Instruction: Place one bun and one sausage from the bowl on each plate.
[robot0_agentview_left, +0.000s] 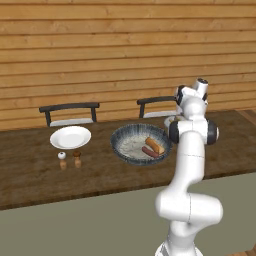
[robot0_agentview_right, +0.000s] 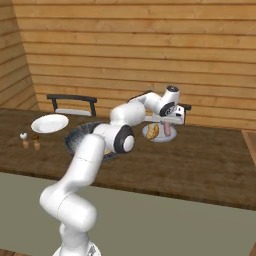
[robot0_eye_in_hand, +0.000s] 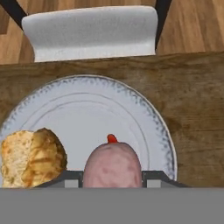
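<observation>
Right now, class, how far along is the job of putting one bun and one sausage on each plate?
Done: a bun lies on the right plate. In hand: the hand grips a sausage above that plate, not yet released. Left: the left plate is bare; one bun and one sausage wait in the bowl.

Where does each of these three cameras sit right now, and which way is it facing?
Left base view: behind-left of the arm, facing the table, bowl and far plate; arm lower right.
Right base view: behind-right, same table; arm lower left, gripper holding a sausage over the near plate.
Hand view: looks down onto that plate, bun and sausage.
Both base views share bowl and plates.
</observation>
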